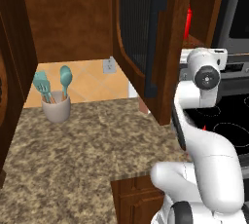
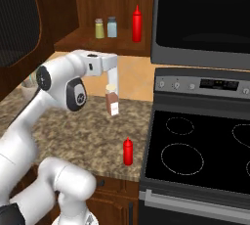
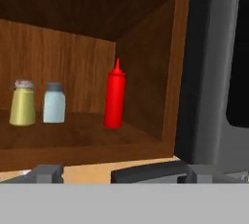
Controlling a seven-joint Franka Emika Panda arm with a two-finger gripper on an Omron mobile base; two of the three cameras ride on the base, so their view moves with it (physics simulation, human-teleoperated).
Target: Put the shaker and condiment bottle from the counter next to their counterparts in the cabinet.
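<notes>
Now, end effector (image 3: 97,173): jaws spread wide with nothing between them, facing the open shelf of the dark reddish-brown wooden wall cabinet (image 3: 146,47).
Straight ahead: a small pale blue-grey shaker with a grey cap (image 3: 54,102) stands upright on the shelf, just beside a yellowish shaker with a pale cap (image 3: 22,103) on its far side. By the look of it, the shaker half of the job is done.
Ahead, other side: a slim bright red counterpart bottle (image 3: 115,99) stands upright near the cabinet's side wall, with bare shelf between it and the blue-grey shaker.
Just below: a brown spice jar with a white label (image 2: 112,101) stands on the speckled brown-and-beige granite bench (image 2: 73,131).
Lower and back toward the base: the slim bright red squeeze bottle (image 2: 128,151) still to be moved stands upright near the bench's front edge, close to the black glass-top stove (image 2: 195,155).
Handling, as a judgement: the squeeze bottle is probably light plastic with smooth walls that give under pressure. Being tall and narrow, it should tip easily if nudged.
Where to grip: across the straight body at about mid-height, below the tapering top. Close gently so the walls do not buckle or slip.
Placement risk: the free shelf space beside the counterpart bottle is narrow, so the wide jaws could knock a neighbour.
</notes>
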